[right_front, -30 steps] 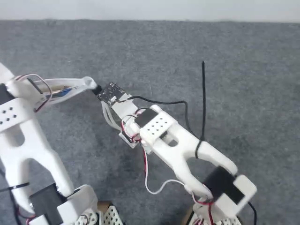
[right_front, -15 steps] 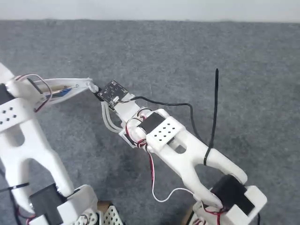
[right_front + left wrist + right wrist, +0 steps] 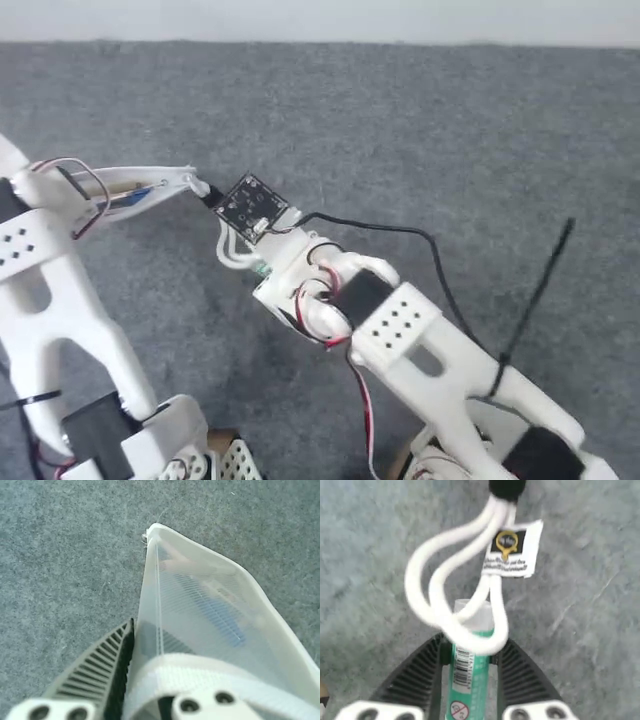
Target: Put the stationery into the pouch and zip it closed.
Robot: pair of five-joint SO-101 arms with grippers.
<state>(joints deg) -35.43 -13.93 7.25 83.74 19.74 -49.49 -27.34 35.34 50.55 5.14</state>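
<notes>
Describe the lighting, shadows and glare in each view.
High view: soft, even light; a faint shadow darkens the carpet under the right arm. Left wrist view: light passes through the translucent pouch in the left gripper, showing a blue item inside. Right wrist view: no glare; the white cord looks brightest, draped across the green tube in the right gripper.

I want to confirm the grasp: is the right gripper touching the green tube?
Touching. In the right wrist view the fingers of the right gripper press both sides of the green tube.
</notes>
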